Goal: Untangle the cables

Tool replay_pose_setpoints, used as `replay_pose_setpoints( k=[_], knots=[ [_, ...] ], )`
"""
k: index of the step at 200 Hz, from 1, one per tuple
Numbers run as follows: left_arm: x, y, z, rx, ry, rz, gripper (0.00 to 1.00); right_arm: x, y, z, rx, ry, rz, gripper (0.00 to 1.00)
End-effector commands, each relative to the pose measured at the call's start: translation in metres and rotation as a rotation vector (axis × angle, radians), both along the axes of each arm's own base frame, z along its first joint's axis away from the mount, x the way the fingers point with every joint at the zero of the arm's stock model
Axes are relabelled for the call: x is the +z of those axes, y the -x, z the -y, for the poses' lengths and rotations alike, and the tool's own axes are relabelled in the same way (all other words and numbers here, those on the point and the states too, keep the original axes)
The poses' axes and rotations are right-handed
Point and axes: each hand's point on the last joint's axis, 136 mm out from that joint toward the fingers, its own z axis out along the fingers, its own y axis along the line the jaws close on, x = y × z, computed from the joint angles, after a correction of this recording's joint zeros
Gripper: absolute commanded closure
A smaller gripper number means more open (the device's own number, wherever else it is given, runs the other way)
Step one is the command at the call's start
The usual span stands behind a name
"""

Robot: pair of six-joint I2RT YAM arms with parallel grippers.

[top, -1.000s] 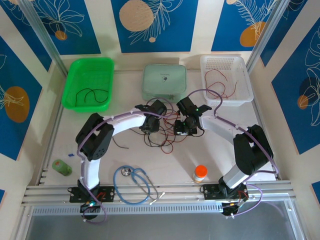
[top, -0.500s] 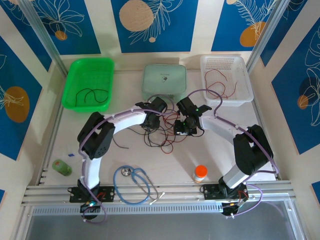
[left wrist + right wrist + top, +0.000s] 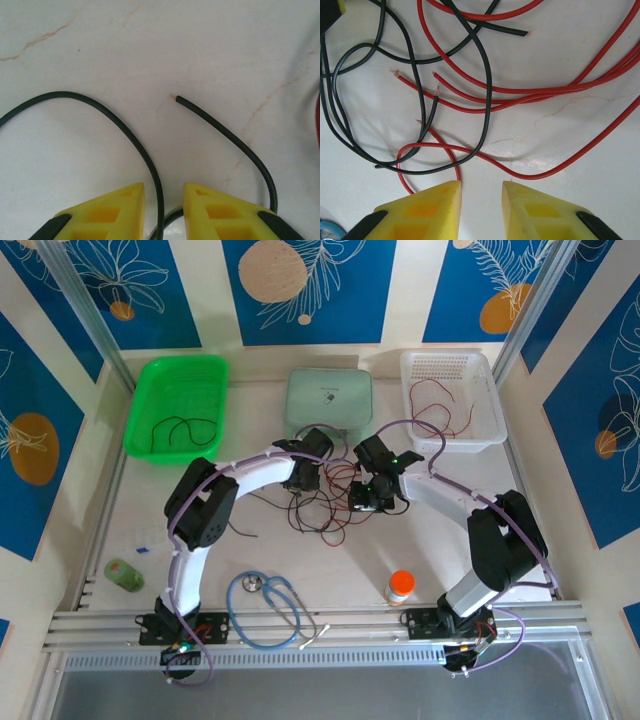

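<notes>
The cables (image 3: 322, 502), red and black, lie tangled at the middle of the bench (image 3: 350, 570). One black strand (image 3: 60, 94) runs between the parted fingers of the left claw (image 3: 162, 192), so singling out a wire looks to be the step in hand. The right claw (image 3: 481, 187) hangs released over the knot, grasping nothing; next the left probably must pinch that strand alone and draw it clear. The pale marbled surface is walled by blue leaf-patterned panels (image 3: 350, 300).
</notes>
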Motion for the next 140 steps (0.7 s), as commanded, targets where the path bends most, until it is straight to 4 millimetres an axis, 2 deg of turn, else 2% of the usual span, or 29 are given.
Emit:
replay_pose_setpoints(
  k=[1,30,58,74,84,96,111,140],
  knots=[
    [-0.01,-0.006,-0.007,0.004,-0.032,-0.009,0.75,0.005,0.005,-0.001,-0.005,-0.021,-0.013,0.71],
    [-0.024,-0.002,-0.013,0.012,-0.059,-0.036,0.81,0.005,0.006,0.0,-0.006,-0.017,-0.012,0.72],
    [-0.034,0.002,-0.017,0.011,-0.079,-0.059,0.92,0.006,0.006,0.001,-0.007,-0.014,-0.009,0.72],
    [-0.031,0.003,-0.019,0.01,-0.09,-0.057,1.0,0.007,0.006,0.002,-0.006,-0.014,-0.006,0.72],
    [-0.025,0.002,-0.02,0.009,-0.092,-0.047,1.0,0.007,0.007,0.002,-0.006,-0.014,-0.006,0.72],
    [-0.011,0.0,-0.02,0.004,-0.087,-0.025,1.0,0.009,0.006,0.002,-0.006,-0.019,-0.002,0.72],
    [0.019,-0.004,-0.018,-0.008,-0.064,0.02,1.0,0.01,0.006,0.0,0.001,-0.033,-0.001,0.72],
    [0.105,-0.009,-0.008,-0.055,0.029,0.131,1.0,0.017,0.006,-0.011,0.041,-0.091,0.02,0.72]
  ],
)
